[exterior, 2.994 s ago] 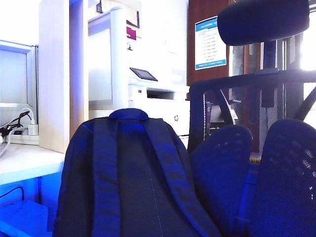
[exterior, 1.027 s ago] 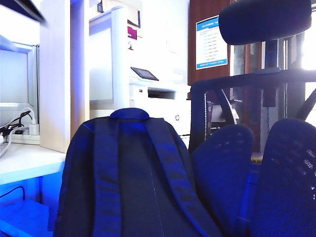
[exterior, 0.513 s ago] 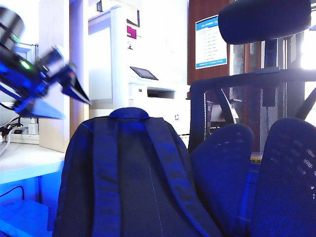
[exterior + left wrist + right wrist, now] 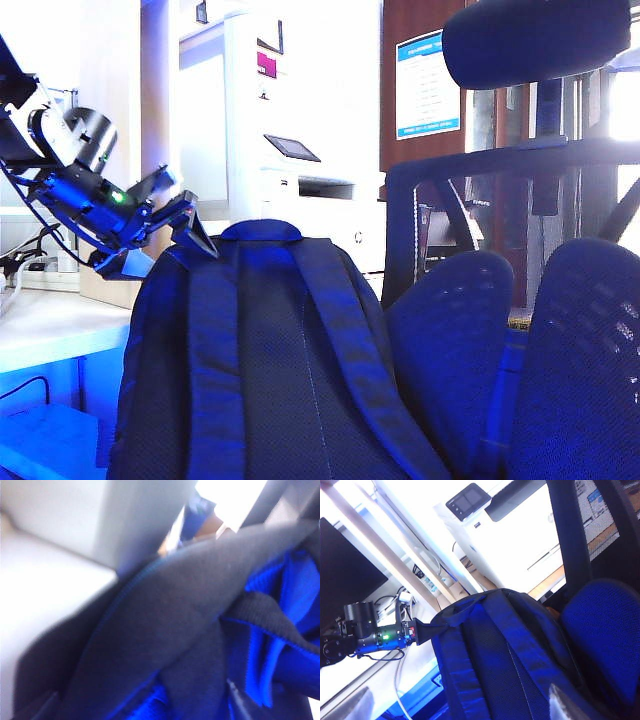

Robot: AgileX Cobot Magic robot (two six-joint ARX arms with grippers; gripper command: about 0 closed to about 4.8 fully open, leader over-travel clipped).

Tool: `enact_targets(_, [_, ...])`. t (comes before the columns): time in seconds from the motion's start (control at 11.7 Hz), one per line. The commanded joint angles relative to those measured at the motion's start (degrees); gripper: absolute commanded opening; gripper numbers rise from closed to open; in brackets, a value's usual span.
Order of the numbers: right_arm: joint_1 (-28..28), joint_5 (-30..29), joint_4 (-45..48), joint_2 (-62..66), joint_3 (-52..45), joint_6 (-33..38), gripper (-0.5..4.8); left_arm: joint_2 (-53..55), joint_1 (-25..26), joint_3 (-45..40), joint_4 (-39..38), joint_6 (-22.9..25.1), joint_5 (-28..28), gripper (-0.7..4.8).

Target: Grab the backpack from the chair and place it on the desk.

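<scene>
The dark navy backpack (image 4: 270, 370) stands upright on the chair (image 4: 450, 330), its mesh back and two straps facing the exterior camera. My left gripper (image 4: 165, 245) is open at the backpack's upper left shoulder, one finger over the top edge and one beside it. In the left wrist view, dark fabric of the backpack (image 4: 165, 610) fills the space between the spread fingers of the left gripper (image 4: 140, 705). My right gripper (image 4: 460, 702) is open, hanging back from the backpack (image 4: 495, 655) and apart from it; it is out of the exterior view. The white desk (image 4: 50, 330) lies to the left.
A power strip with cables (image 4: 40, 265) sits on the desk. Behind the backpack stands a white printer (image 4: 320, 190). The chair's headrest (image 4: 535, 40) and frame bar (image 4: 500, 160) rise at the right. A pale partition (image 4: 110, 150) stands behind the left arm.
The left arm has swung in from the upper left and come down to the backpack's top left corner. The backpack and chair have not moved.
</scene>
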Motion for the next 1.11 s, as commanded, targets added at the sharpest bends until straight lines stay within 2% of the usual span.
enact_targets(0.09, [0.0, 1.7, 0.6, 0.3, 0.4, -1.5, 4.79, -0.3, -0.2, 0.2, -0.5, 0.1, 4.1, 3.81])
enact_targets(0.17, [0.0, 1.3, 0.3, 1.1, 0.4, -1.4, 4.79, -0.2, -0.1, 0.2, 2.2, 2.7, 8.9, -0.06])
enact_targets(0.6, [0.0, -0.6, -0.4, 1.2, 0.4, -1.4, 4.79, -4.9, -0.1, 0.2, 4.1, 2.6, 9.7, -0.06])
enact_targets(0.94, [0.0, -2.4, -0.8, 1.1, 0.4, -1.7, 4.79, -20.3, -0.1, 0.2, 2.7, 2.2, 9.7, -0.06])
enact_targets(1.03, [0.0, -2.8, -0.8, 1.1, 0.4, -2.7, 4.79, -25.2, -0.1, 0.2, 1.8, 2.2, 8.7, -0.06])
enact_targets(1.11, [0.0, -3.1, -0.9, 1.1, 0.4, -3.4, 4.79, -30.1, -0.1, 0.2, 1.4, 2.2, 5.5, -0.06])
